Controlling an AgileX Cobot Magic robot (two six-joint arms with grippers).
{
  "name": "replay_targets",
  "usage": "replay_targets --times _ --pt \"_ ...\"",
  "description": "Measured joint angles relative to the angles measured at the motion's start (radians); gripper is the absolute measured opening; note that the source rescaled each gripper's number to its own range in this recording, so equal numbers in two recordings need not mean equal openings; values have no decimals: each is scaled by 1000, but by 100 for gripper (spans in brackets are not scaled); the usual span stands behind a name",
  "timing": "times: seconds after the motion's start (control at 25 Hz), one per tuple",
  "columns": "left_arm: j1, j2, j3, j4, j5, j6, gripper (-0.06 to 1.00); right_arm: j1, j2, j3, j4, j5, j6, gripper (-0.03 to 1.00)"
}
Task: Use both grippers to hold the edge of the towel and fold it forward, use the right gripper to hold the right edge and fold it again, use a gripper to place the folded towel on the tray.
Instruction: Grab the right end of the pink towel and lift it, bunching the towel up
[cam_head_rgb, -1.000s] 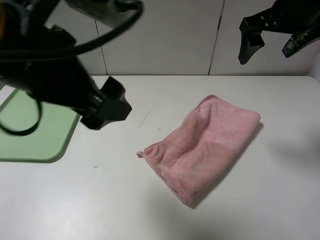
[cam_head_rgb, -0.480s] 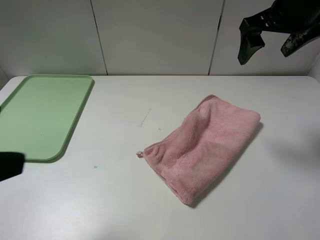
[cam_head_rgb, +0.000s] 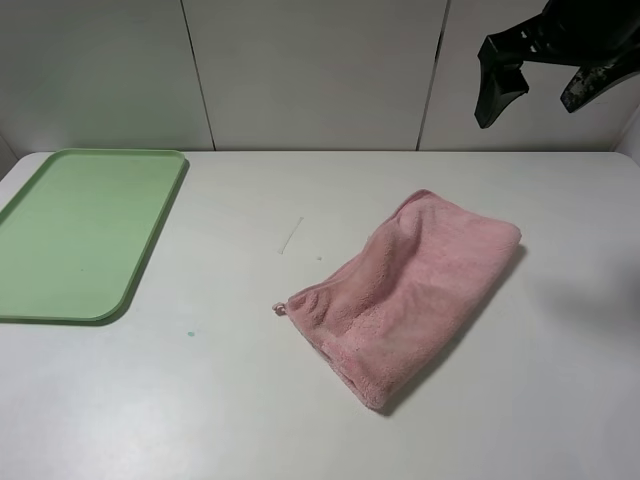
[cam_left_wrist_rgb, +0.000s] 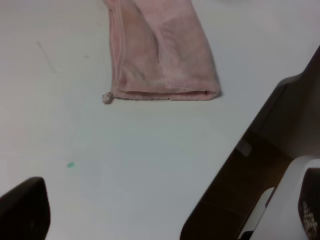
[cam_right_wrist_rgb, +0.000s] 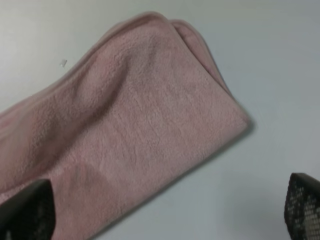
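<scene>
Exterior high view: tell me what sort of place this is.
Probably a robot lab workbench, not a home: a plain white table against a pale panelled wall, holding a pale green rectangular plastic tray and a folded pink fluffy towel, with a black pincer hanging above.

The right gripper (cam_head_rgb: 530, 100) is black, with two thin fingers (cam_right_wrist_rgb: 25, 212) whose tips look bumpy with tiny dots (one looks a bit grey and scuffed).

I counted one towel (cam_head_rgb: 410, 290), one tray (cam_head_rgb: 80, 235) and one table (cam_head_rgb: 200, 400). The high view showed one gripper (cam_head_rgb: 530, 112), the right. The right wrist view showed two fingers (cam_right_wrist_rgb: 25, 210); the left wrist view showed two fingers (cam_left_wrist_rgb: 22, 210).
</scene>
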Motion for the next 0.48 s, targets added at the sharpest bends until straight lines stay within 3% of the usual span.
replay_targets --times 0.48 --pt "0 -2 4 47 -15 2 99 0 0 0 8 -3 0 100"
